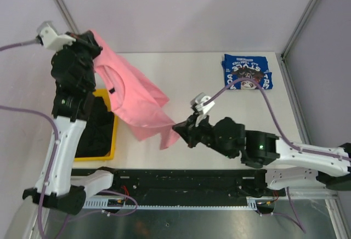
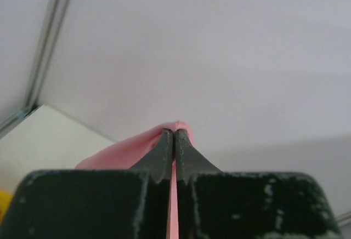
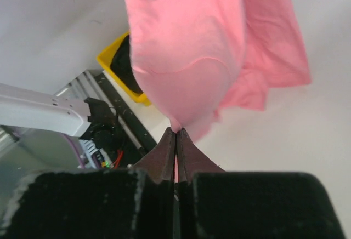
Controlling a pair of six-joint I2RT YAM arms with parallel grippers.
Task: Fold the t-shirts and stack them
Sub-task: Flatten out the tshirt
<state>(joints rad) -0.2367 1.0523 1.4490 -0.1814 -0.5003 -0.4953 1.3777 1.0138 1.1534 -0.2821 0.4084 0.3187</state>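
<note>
"Over the white table (image 1: 192, 74), where was your soft pink cloth t-shirt (image 1: 134, 99)?"
"It hung, light and floppy. Your left gripper (image 2: 174, 135) pinched its top, your right gripper (image 3: 176, 132) a bottom corner: good holds."

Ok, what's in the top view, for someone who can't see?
The left gripper, high up, and the right gripper, lower, hold a pink t-shirt up between them. A folded blue t-shirt lies on the table; black cloth sits in a yellow bin.
</note>
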